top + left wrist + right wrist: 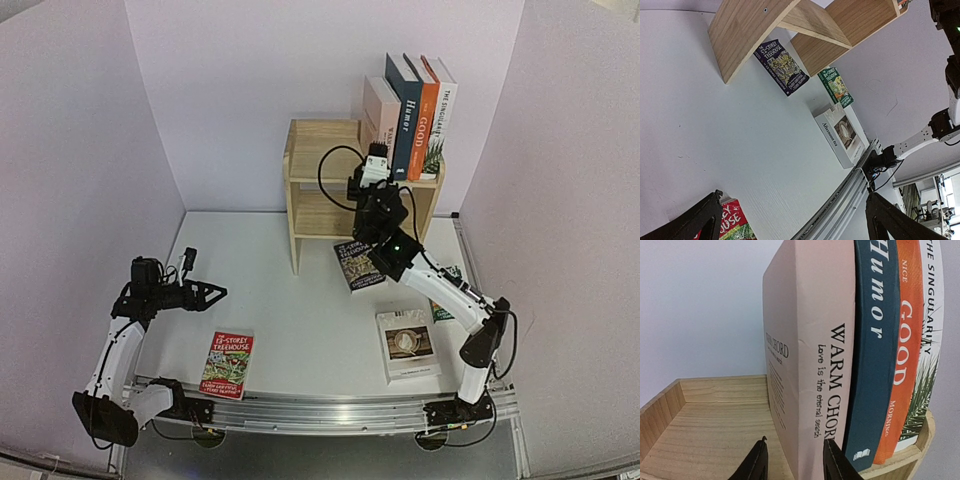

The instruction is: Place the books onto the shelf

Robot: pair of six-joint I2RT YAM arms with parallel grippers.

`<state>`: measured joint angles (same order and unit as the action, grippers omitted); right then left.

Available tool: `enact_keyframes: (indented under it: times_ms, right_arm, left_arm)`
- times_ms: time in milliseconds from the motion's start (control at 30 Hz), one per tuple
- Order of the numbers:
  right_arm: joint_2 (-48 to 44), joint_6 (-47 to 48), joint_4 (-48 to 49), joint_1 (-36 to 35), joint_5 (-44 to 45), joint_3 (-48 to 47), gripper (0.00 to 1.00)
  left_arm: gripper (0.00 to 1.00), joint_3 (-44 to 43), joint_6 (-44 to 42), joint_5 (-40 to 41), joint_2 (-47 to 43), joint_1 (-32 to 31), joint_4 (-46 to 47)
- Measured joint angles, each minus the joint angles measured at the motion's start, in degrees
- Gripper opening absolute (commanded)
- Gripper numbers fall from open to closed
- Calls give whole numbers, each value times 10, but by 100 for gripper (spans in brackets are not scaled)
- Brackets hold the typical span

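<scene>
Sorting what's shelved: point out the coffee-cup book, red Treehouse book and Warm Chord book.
Coffee-cup book (408,342), top view, front cover.
Red Treehouse book (228,365), top view, front cover.
Warm Chord book (827,315), right wrist view, spine.

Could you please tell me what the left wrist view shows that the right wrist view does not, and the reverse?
Only the left wrist view: four books lying flat on the table, namely the dark Treehouse paperback, the green Treehouse paperback, the white Afternoon tea book and the red paperback. Only the right wrist view: four books upright on top of the shelf, namely Warm Chord, Humor, Good and Singularity. Both: that shelf.
</scene>
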<state>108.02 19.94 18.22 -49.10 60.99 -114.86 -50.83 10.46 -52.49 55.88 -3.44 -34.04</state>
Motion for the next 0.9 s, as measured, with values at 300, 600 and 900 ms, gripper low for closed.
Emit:
enact_keyframes:
  times_ms: [300,600,900]
  right_arm:
    - [-188,-195,-270,-17,-65,176,55]
    - [-254,-520,-572,82,-292,408,72]
    - [-249,-659,-676,199,-485,559,98]
  left_arm:
    - [100,0,0,0,0,0,2]
    - [100,2,1,1,7,-4,12]
    - [100,3,2,1,12,-19,12]
